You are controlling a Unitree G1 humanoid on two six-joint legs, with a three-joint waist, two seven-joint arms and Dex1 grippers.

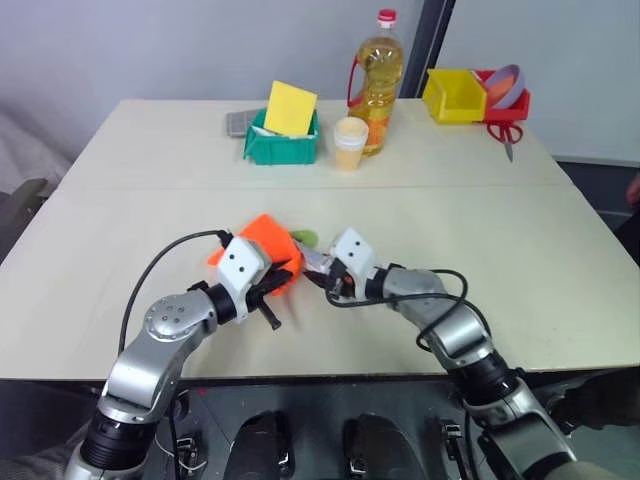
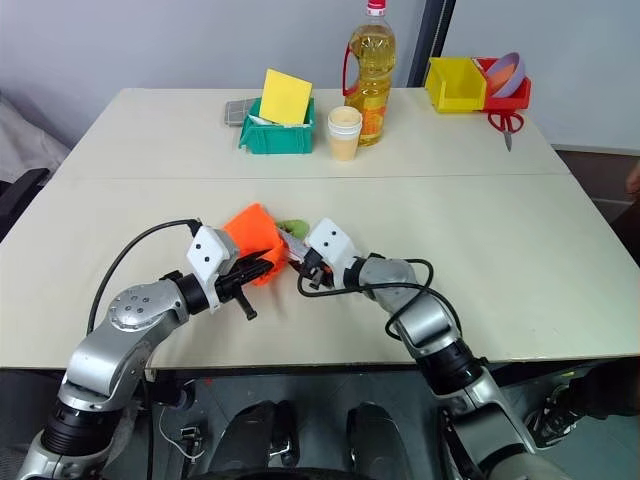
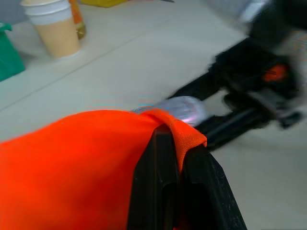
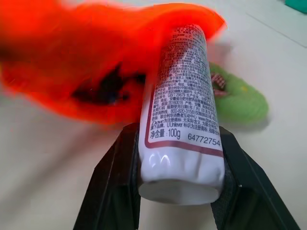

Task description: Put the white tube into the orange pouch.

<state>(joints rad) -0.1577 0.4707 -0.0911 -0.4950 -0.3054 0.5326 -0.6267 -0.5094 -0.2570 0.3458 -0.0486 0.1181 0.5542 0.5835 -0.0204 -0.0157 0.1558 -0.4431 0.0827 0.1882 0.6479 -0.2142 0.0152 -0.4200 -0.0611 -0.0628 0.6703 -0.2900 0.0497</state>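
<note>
Right wrist view has one white tube [image 4: 181, 115] at frame centre, clamped between the two black fingers [image 4: 111, 189] of the right gripper [image 1: 318, 268]; its far end lies at the edge of the one orange pouch [image 4: 91, 62], beside the pouch's dark mouth. One green disc [image 4: 240, 98] lies just right of the tube. In the left wrist view the left gripper [image 3: 173, 143] has its fingers pressed together on a fold of the orange fabric at lower centre, with the tube's end showing just beyond. In the left eye view both grippers meet at the pouch at mid-frame, above the table [image 1: 560, 260]. Along the upper part stand one green bin [image 1: 281, 143] holding a yellow card [image 1: 290, 108], one stack of paper cups [image 1: 350, 143], one oil bottle [image 1: 378, 75], one yellow bin [image 1: 453, 95], one red bin [image 1: 505, 100] and one pair of scissors [image 1: 506, 135].
</note>
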